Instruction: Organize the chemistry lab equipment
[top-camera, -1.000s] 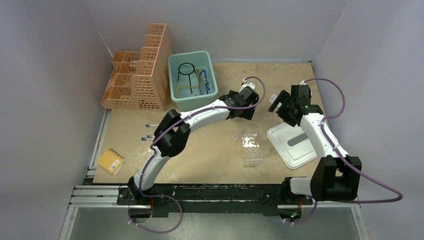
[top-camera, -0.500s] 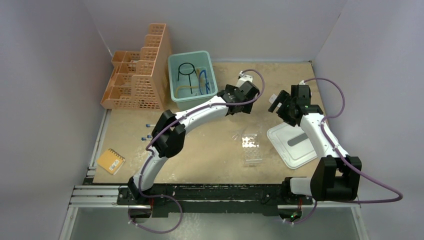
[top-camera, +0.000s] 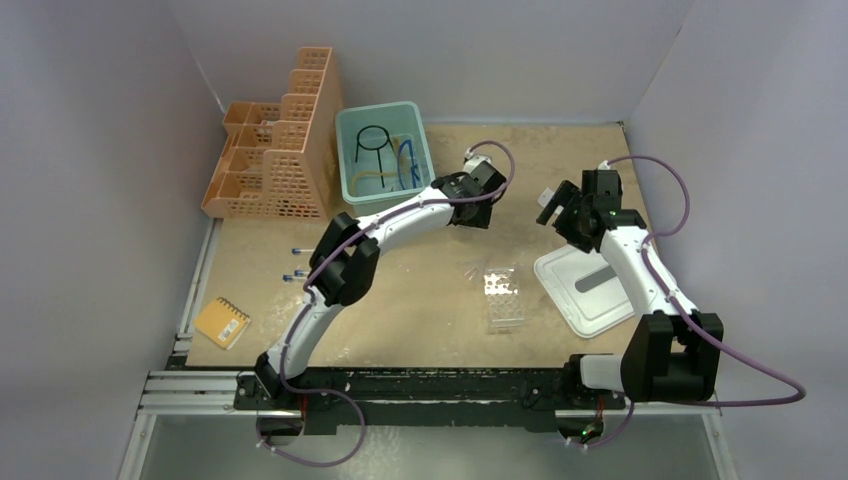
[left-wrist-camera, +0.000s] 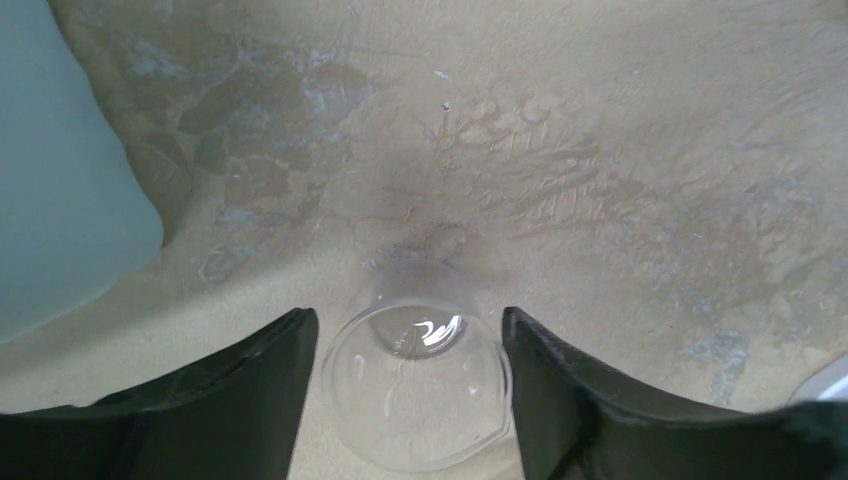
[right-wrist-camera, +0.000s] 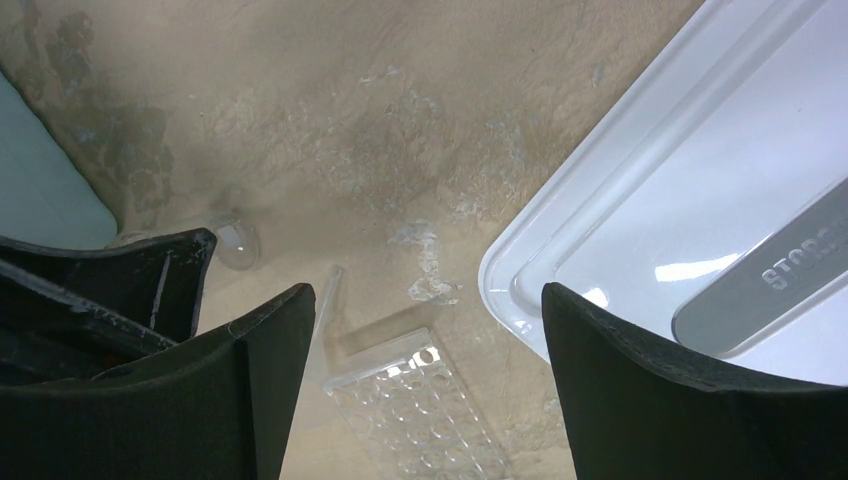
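The beaker (left-wrist-camera: 415, 385) is clear and glossy, the table (left-wrist-camera: 620, 150) matt, rough and worn, the white lid (right-wrist-camera: 650, 200) smooth glossy plastic

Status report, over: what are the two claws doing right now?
Left gripper closing on clear beaker, near teal bin. Right gripper open, empty, by tube rack. No obstruction seen.

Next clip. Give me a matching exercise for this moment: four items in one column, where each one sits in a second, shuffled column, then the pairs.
Items
1. clear beaker
2. black wire ring
3. clear tube rack
4. orange notepad

Places
A. near-left corner of the table
B. inside the teal bin
C. between the fingers of the left tool
D. on the table, just left of the white tray

Pairs: 1-C, 2-B, 3-D, 4-A
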